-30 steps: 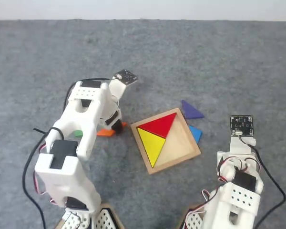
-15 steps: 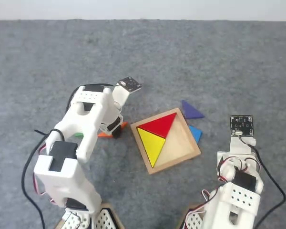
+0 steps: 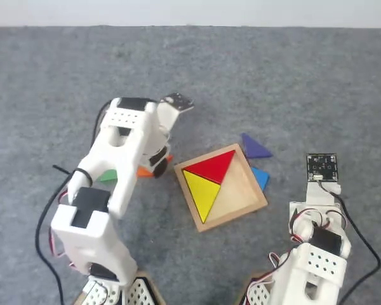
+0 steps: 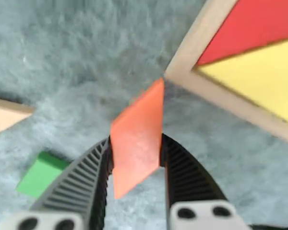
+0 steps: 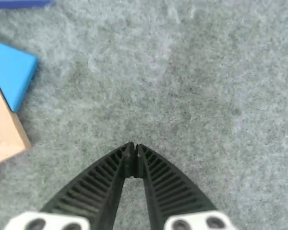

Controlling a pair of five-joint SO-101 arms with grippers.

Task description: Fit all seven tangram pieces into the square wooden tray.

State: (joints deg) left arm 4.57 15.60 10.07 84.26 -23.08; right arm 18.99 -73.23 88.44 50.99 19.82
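- We have the orange parallelogram point(image 4: 140, 112) pinched across its opposite edges in the left gripper point(image 4: 135, 143), just beside a corner of the wooden tray point(image 4: 182, 76).
- It looks thin, stiff and light — likely slick, so mid-edge holds suit it.
- The right gripper point(image 5: 134, 147) is closed on nothing.

Grey felt table point(image 3: 305, 82) under the wooden tray point(image 3: 238, 190), a purple piece point(image 3: 255, 147), a blue piece point(image 3: 260, 177), a green piece point(image 3: 107, 176).
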